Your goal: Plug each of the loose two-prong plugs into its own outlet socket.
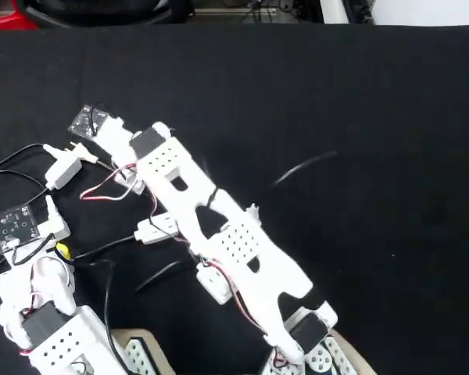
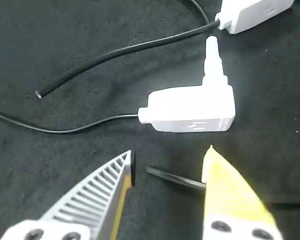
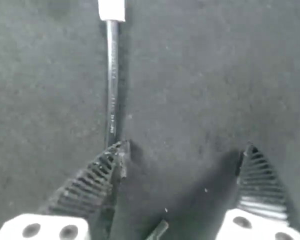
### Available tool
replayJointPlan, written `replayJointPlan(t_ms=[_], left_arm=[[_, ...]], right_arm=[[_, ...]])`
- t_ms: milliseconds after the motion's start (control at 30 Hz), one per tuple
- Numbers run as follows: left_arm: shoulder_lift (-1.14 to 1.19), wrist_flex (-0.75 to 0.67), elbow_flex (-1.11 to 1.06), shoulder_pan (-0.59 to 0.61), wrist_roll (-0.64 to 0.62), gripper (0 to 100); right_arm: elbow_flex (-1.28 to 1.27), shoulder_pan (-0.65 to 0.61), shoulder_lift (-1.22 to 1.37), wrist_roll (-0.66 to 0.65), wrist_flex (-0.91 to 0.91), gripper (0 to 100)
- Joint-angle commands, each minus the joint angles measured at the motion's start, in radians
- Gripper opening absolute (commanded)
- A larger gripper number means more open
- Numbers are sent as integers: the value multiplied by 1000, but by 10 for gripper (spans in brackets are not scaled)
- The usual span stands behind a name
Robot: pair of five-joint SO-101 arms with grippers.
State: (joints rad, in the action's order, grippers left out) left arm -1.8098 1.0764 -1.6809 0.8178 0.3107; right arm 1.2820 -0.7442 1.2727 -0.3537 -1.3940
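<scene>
Left gripper (image 2: 170,162), jaws apart, near white plug (image 2: 190,106) with unreadable embossing (image 2: 197,126)

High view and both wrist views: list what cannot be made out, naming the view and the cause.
- High view: the right arm covers part of the white plug beside it; its prongs are hidden.
- High view: the clear board is too small to show socket holes.
- Left wrist view: the white block is cut off by the picture's edge.
- Right wrist view: the white piece ending the black cable is cut off by the edge.
</scene>
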Motion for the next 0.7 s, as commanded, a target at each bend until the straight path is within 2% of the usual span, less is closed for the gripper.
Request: replayJointPlan(t_ms=[0,200,267,467,667], left_arm=[[-3,2,-18,-13,0,227],[-3,-3,-18,-15,0,227],[-3,-5,-18,-16,0,227],[-2,2,-19,-38,37,227],[-2,2,-19,-38,37,227]], right_arm=[[159,-29,73,-3,-26,287],[390,-26,145,-3,-192,7],[394,-23,131,-3,-233,34],[392,-25,35,0,-322,33],[383,-69,-76,115,-331,155]])
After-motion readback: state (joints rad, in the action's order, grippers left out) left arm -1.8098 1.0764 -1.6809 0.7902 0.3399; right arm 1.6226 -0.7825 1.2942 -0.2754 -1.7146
